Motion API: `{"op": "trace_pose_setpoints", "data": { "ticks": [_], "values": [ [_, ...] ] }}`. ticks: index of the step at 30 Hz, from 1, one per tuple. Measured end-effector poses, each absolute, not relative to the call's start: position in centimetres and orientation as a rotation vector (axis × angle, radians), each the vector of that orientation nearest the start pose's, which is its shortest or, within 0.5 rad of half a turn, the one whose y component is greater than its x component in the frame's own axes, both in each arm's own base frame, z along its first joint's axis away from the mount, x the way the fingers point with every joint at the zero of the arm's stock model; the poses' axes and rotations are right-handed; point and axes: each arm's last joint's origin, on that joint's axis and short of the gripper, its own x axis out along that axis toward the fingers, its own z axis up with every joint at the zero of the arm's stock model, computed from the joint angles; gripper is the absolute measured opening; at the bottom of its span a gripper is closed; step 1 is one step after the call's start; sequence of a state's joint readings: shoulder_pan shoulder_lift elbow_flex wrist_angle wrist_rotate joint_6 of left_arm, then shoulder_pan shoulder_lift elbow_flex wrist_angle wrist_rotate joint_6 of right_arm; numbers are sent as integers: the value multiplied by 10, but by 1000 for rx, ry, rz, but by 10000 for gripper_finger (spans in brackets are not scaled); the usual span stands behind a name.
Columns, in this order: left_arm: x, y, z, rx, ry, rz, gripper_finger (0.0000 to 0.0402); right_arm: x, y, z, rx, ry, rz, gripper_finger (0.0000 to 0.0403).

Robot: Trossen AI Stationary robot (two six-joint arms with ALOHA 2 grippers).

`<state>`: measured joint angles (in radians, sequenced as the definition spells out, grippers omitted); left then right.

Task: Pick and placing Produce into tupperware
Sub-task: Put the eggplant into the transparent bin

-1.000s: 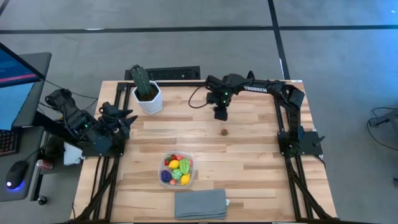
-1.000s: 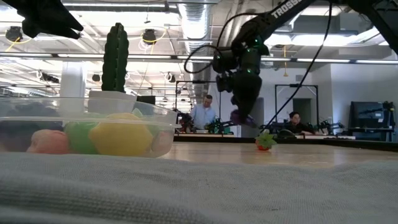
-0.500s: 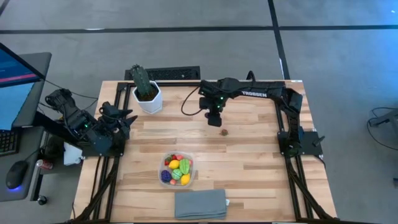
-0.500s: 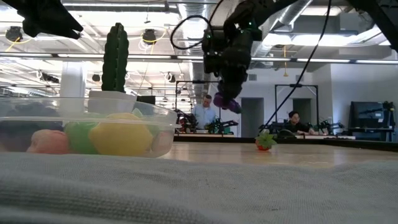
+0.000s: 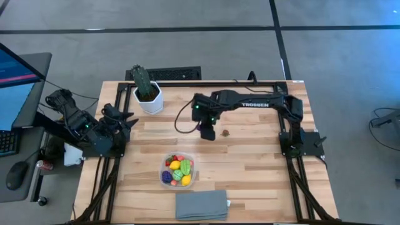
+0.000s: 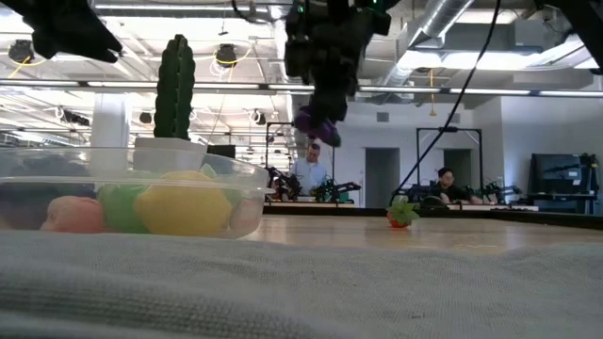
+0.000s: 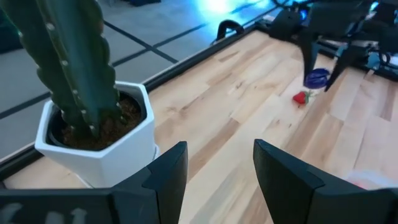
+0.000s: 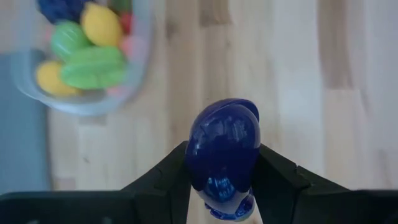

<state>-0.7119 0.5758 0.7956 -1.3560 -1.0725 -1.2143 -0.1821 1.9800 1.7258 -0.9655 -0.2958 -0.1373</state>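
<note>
My right gripper (image 5: 207,132) is clamped on a purple toy eggplant (image 8: 224,149), carried in the air above the middle of the table (image 5: 262,156). The tupperware (image 5: 177,170), already holding several produce pieces, lies toward the table's near edge and a little left of my gripper, just behind the grey cloth (image 5: 201,205). My left gripper (image 7: 214,177) waits half open by the cactus pot (image 5: 149,98) at the far left corner.

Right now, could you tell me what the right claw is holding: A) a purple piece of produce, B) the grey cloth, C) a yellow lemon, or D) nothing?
A: the right claw is shut on a purple piece, held above the table short of the tupperware.
</note>
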Motion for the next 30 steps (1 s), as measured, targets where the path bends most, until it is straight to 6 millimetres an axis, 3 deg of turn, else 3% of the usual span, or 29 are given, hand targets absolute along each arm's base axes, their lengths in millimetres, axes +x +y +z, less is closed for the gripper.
{"op": "trace_pose_setpoints", "data": {
  "ticks": [17,24,30],
  "values": [
    [61,-22,283,-299,499,589,174,434,24,275,293,951,189,164],
    [61,-22,282,-298,523,572,174,442,49,281,330,842,153,167],
    [61,-22,282,-285,529,567,174,451,64,273,383,804,140,165]
  ]
}}
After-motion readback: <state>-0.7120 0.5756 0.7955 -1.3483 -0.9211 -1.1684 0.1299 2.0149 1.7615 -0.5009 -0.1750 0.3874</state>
